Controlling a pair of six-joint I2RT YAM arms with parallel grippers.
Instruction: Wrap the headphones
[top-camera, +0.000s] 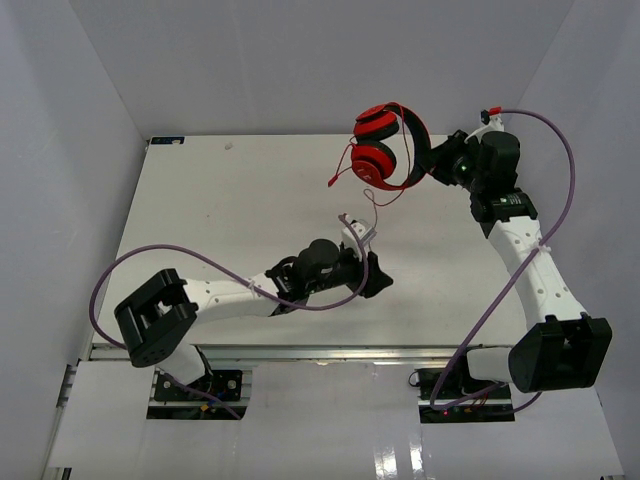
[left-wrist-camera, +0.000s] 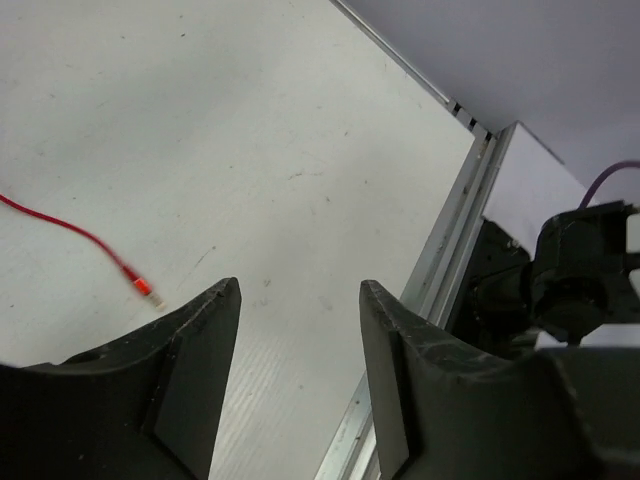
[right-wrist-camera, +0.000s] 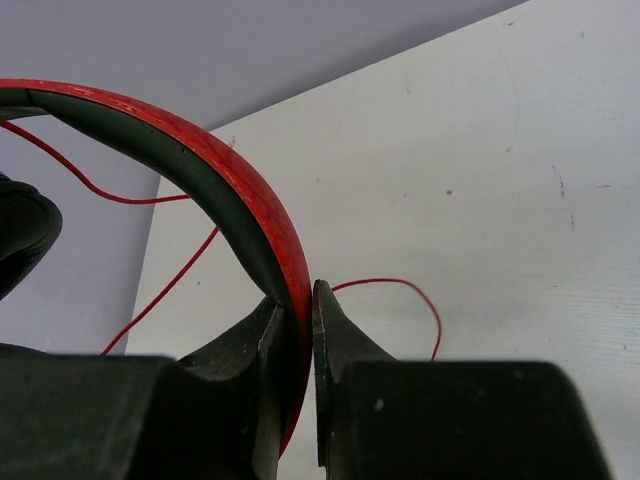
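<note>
"Over the far right part of the surface (top-camera: 230, 200), what have you got?"

"The headphones (top-camera: 385, 150). My right hand (right-wrist-camera: 305, 300) is clamped on the red headband (right-wrist-camera: 230, 190), 1 finger on each face of it. I judge that I hold them up off the surface. The 2 ear cups (top-camera: 372, 163) sit together on the side away from my wrist."

"And the other hand?"

"My left hand (left-wrist-camera: 298, 300) is low over the middle of the surface, its 2 fingers (left-wrist-camera: 200, 340) apart with nothing between them. The plug end of the cable (left-wrist-camera: 70, 230) shows just beside 1 finger, not touching it. Whether it lies on the surface or hangs just above it, I cannot tell."

"How much of the wrapping is done?"

"Little, as far as I can judge. The thin red cable trails from the cups in loose loops below them and runs down toward my left hand. On the stretch of headband near my right hand I see no turn of cable around it, and the strands there pass behind it, apart from it. So the pick-up and the hold are done. Winding nearly the whole cable round the headphones and securing the plug are left."

"Any case or box to put them in?"

"None shows in any of the 3 views, so nothing is inside anything. The thick purple cables (top-camera: 130, 265) belong to my arms and are no part of the job."
</note>
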